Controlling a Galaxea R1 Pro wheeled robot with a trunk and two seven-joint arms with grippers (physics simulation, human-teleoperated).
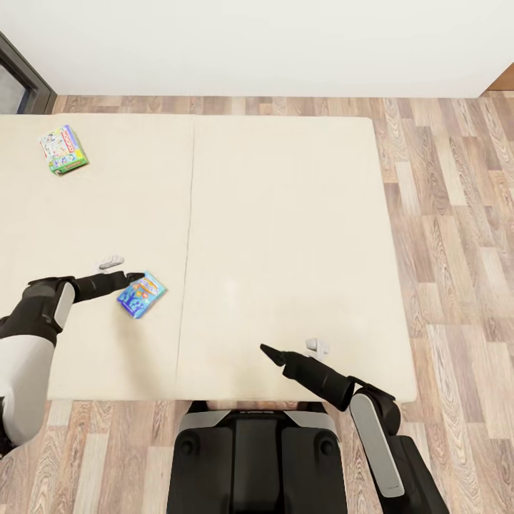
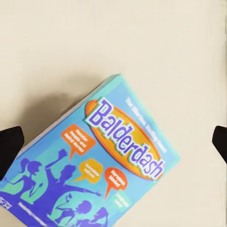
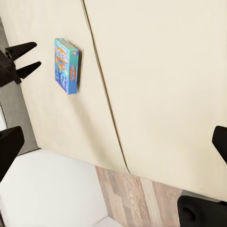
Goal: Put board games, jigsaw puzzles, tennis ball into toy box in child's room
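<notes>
Wide beige bed point(image 1: 285, 235) spread under the head camera, wood-plank floor point(image 1: 457, 214) running along its far side and foot. Robot base parked tight against the near edge, both arms reaching out over the mattress.

Far up by the corner, well apart from either arm: the green-white Monopoly box point(image 1: 63, 149), lying flat. Much closer in, just ahead of the left arm: the smaller blue board game point(image 1: 141, 295), flat on the mattress, cover up, "Balderdash" legible in the left wrist view point(image 2: 101, 170).

Left gripper point(image 1: 123, 270) right at that blue box's edge, jaws spread wide — dark fingertips point(image 2: 10, 144) at both margins of the wrist view, the box between them and nothing pinched. In the right wrist view, the same left gripper point(image 3: 21, 59) seen just beside the box point(image 3: 67, 65), touching or not, hard to call.

Right gripper point(image 1: 294, 350) low over bare mattress, jaws apart, empty-handed.

Step in hand, by the look of it: the pick-up of the first bed game. Next move likely calls for a lower, squarer approach so the fingers straddle the thin box across its narrow side, then a close and lift before the carry to the toy box.
</notes>
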